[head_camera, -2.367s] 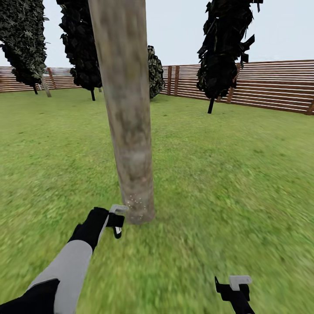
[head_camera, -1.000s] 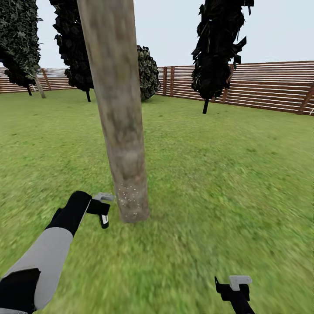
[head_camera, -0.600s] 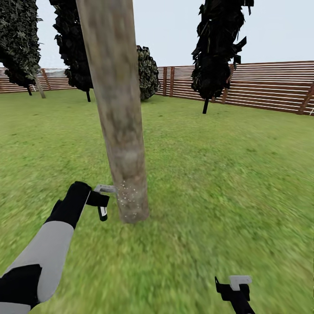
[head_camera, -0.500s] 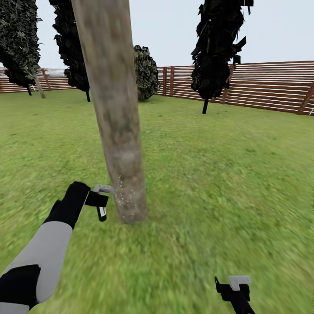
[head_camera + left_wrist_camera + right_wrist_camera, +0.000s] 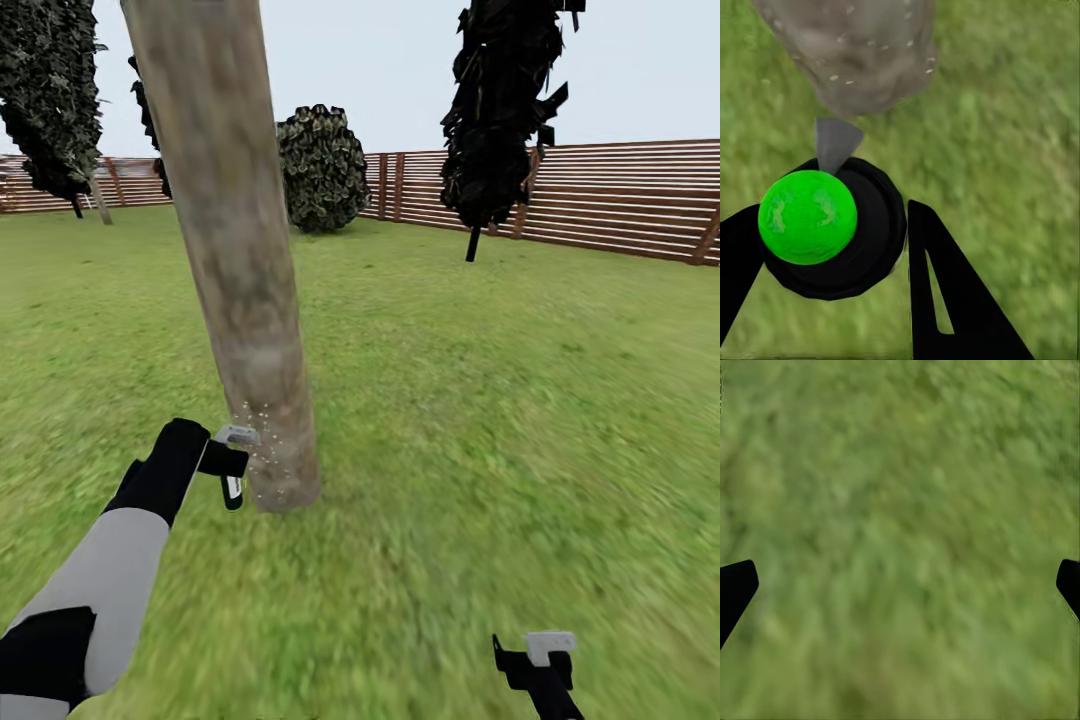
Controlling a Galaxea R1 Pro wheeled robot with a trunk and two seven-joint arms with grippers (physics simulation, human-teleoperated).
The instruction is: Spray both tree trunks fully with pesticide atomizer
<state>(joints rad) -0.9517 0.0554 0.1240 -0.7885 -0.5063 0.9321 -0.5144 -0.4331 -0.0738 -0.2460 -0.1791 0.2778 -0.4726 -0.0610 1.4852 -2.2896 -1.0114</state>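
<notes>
A thick grey-brown tree trunk [image 5: 240, 260] rises from the grass just ahead, leaning slightly left. My left gripper [image 5: 232, 470] is shut on the pesticide atomizer [image 5: 236, 437], held low beside the trunk's base. In the left wrist view the atomizer [image 5: 808, 216] is a black round body with a bright green cap, gripped between my black fingers [image 5: 945, 300]. Its grey nozzle points at the trunk [image 5: 862, 60]. White specks of pesticide [image 5: 262, 440] dot the trunk's lowest part [image 5: 840, 77]. My right gripper [image 5: 540, 660] hangs low at the right, open over bare grass [image 5: 900, 585].
Green lawn [image 5: 500, 400] spreads all around. Dark column-shaped trees [image 5: 500, 110] [image 5: 55, 100] and a round bush [image 5: 320, 165] stand far back before the brown slat fence [image 5: 620, 195].
The whole view has shifted, so the trunk now stands further left and the bush shows beside it. My left gripper keeps the atomizer at the trunk's base; specks show on the trunk's left side.
</notes>
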